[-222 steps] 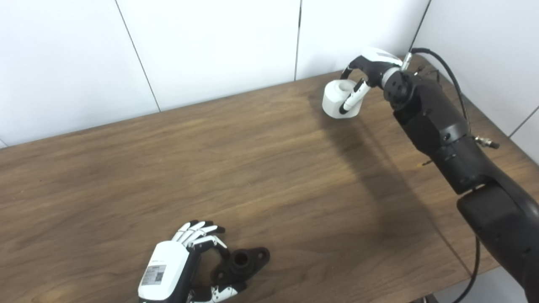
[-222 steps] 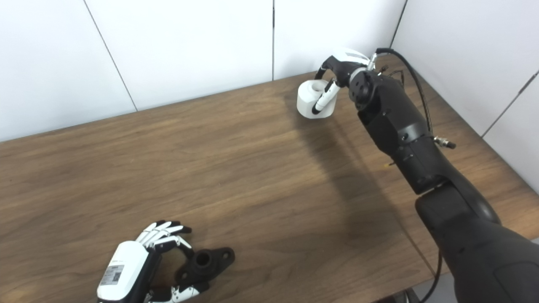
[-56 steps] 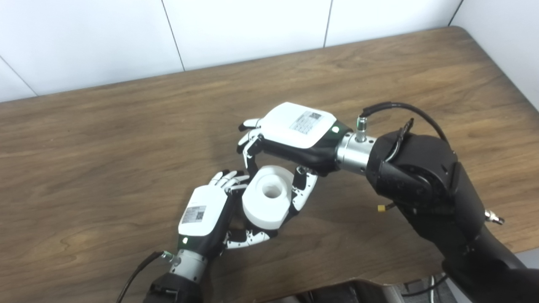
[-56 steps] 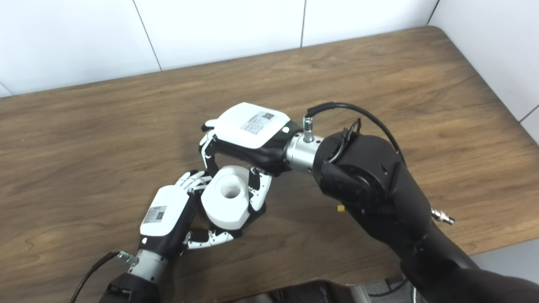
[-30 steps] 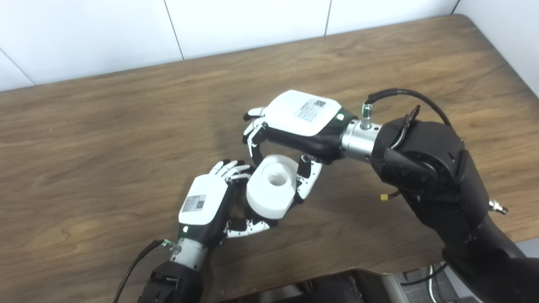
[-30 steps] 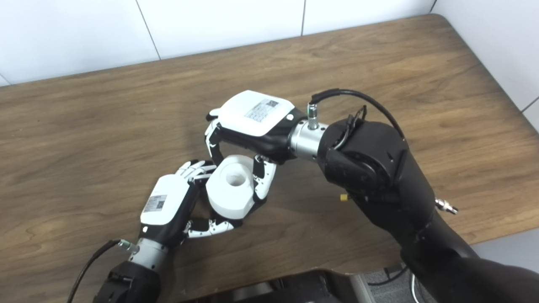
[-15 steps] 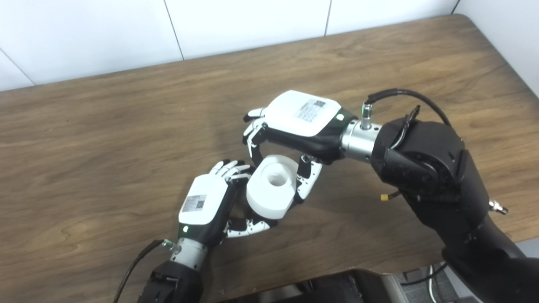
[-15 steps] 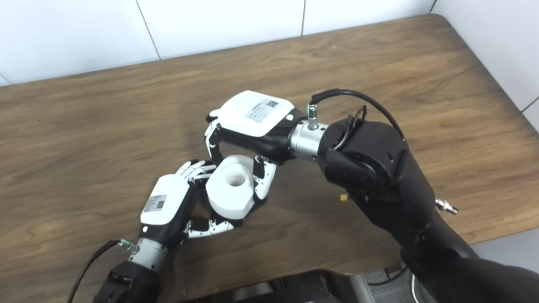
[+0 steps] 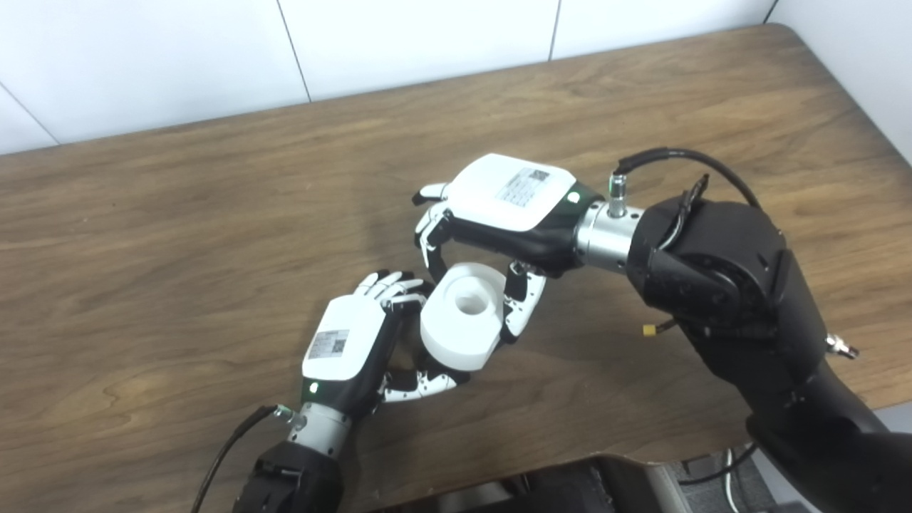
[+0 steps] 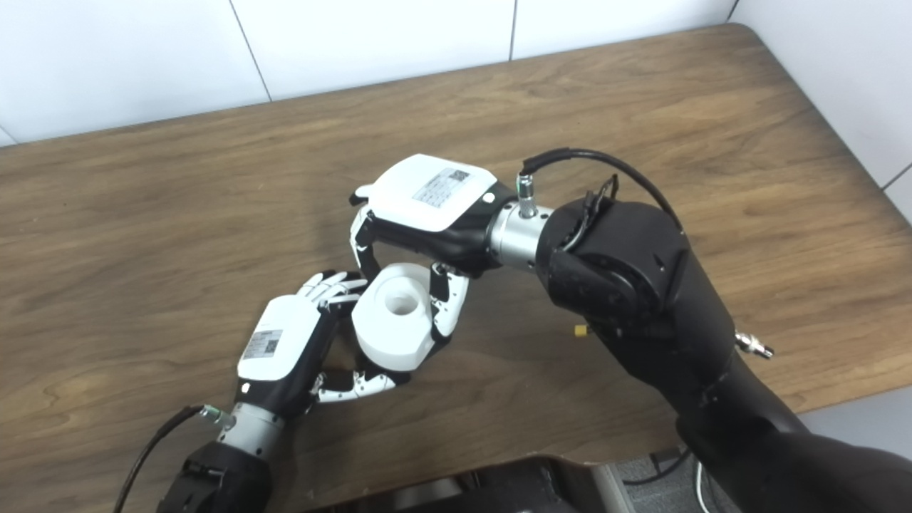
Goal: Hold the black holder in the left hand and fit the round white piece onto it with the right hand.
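Note:
The round white piece (image 9: 462,318), a thick ring with a centre hole, is tilted and held from above by my right hand (image 9: 507,196), whose fingers and thumb are shut on its sides. Directly below and left of it is my left hand (image 9: 347,347), fingers curled upward under the piece's lower edge. The black holder is almost wholly hidden between the left palm and the white piece, so I cannot see how the two parts sit together. Both hands are above the wooden table (image 9: 178,214), near its front middle.
My black right forearm (image 9: 712,271) with a looped cable (image 9: 670,153) crosses the table's right half. A thin cable (image 9: 221,456) trails from the left wrist over the front edge (image 9: 499,467). White walls close off the back and right sides.
Since the oldest frames the right hand has carried the white piece from the far right corner onto the left hand. In the last second it has only shifted slightly right.

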Action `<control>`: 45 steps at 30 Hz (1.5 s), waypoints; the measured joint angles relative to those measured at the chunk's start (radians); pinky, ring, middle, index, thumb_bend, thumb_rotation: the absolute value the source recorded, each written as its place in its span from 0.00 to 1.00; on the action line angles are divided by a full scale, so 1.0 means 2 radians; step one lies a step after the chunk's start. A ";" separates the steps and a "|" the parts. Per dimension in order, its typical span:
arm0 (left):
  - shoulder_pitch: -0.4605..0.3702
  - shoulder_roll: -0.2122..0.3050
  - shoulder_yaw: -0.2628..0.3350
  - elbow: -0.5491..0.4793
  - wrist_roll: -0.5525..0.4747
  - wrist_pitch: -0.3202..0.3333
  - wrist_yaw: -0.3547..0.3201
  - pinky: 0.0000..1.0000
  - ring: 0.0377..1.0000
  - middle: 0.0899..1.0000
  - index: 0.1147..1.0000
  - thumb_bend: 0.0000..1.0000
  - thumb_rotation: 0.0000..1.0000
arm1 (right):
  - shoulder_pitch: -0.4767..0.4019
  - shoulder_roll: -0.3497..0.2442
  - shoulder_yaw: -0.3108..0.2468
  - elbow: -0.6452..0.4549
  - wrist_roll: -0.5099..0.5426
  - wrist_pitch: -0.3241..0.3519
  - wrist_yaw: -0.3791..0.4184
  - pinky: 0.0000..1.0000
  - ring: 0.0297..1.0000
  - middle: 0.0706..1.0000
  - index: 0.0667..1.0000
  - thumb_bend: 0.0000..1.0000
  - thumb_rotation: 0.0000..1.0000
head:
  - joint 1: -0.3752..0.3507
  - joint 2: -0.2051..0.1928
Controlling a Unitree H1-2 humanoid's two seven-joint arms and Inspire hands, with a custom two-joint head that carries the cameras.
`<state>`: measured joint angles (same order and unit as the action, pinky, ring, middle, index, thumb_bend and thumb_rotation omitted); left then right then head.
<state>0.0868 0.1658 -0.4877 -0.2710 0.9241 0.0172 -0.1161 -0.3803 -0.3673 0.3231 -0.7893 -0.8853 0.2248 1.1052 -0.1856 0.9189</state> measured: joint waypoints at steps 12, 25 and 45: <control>0.000 0.000 0.000 0.000 0.000 0.000 0.000 0.92 0.85 0.78 0.42 0.52 0.05 | -0.004 0.000 -0.013 -0.002 0.001 0.003 0.014 0.86 0.93 0.78 0.45 0.52 0.13 | -0.001 0.002; 0.000 0.000 0.000 0.000 0.000 0.000 -0.001 0.92 0.85 0.78 0.42 0.52 0.05 | 0.011 0.007 -0.010 -0.001 -0.003 -0.007 0.011 0.82 0.91 0.77 0.45 0.52 0.13 | 0.001 0.002; -0.001 0.000 0.000 0.000 0.000 0.000 -0.003 0.92 0.86 0.78 0.42 0.52 0.05 | 0.032 0.015 -0.005 -0.002 -0.020 -0.029 -0.008 0.88 0.90 0.78 0.45 0.52 0.13 | 0.002 0.002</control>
<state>0.0849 0.1658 -0.4883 -0.2712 0.9241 0.0176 -0.1216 -0.3159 -0.3363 0.3126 -0.7928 -0.9254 0.1658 1.0893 -0.1825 0.9235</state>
